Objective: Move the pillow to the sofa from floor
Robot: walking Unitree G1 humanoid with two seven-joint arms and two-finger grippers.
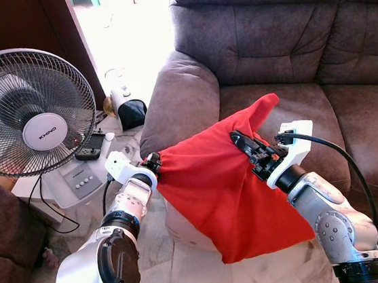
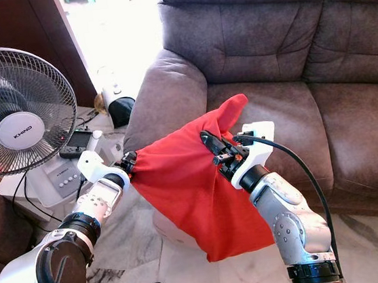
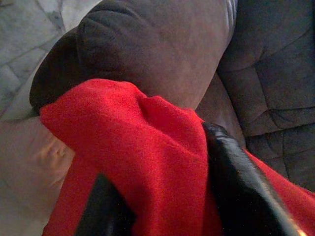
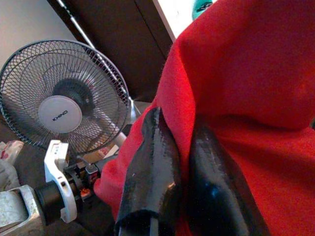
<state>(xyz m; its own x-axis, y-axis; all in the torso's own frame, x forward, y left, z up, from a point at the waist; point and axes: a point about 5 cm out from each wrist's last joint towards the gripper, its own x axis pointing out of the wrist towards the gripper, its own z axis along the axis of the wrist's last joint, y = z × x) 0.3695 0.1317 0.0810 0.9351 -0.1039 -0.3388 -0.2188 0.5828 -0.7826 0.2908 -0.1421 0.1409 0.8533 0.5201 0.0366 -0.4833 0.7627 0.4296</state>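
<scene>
Pillow (image 1: 221,185): red, pinched by left gripper (image 1: 154,163) and right gripper (image 1: 242,140), both clamped. Sofa (image 1: 294,102) ahead. Lift level, clear the armrest before release.

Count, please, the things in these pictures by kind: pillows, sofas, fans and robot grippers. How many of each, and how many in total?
Pillows: 1, the red pillow, held up off the floor
Sofas: 2, the brown sofa ahead and another brown one at the left edge
Fans: 1, the white fan
Grippers: 2, the left gripper and the right gripper, each shut on the pillow
Total: 6
</scene>
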